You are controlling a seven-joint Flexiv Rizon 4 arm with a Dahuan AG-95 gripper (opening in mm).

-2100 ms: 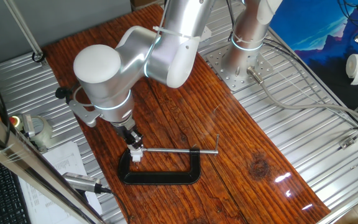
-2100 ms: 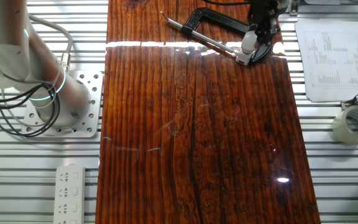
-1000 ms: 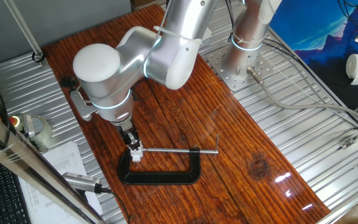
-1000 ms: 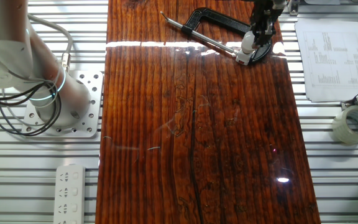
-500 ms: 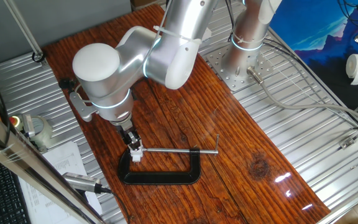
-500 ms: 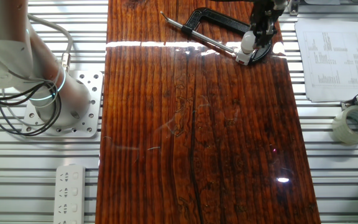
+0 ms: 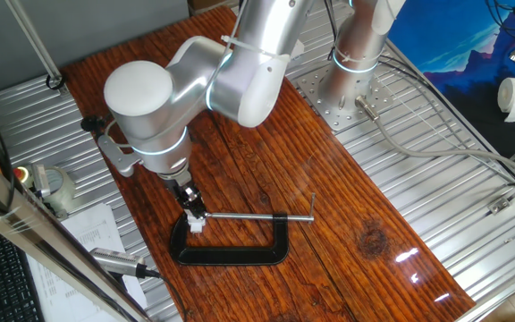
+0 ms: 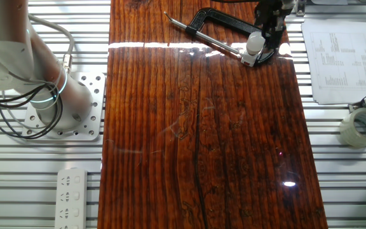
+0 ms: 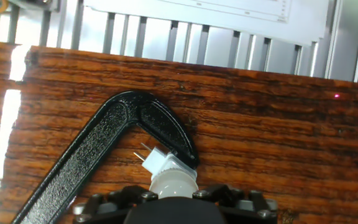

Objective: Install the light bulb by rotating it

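The small white frosted light bulb stands on the white socket block, which is held in the jaw of the black C-clamp on the wooden board. My gripper comes down over the bulb, with one black finger on each side of the dome, shut on it. In one fixed view the gripper sits just above the socket block at the left end of the clamp. In the other fixed view the bulb shows below the fingers, above the socket.
The clamp's screw rod runs right from the socket. A printed sheet and a tape roll lie beside the board's edge. The arm's base and a power strip are on the metal table.
My wrist has turned about its own axis while staying over the socket. The bulb, socket and clamp have kept their places.
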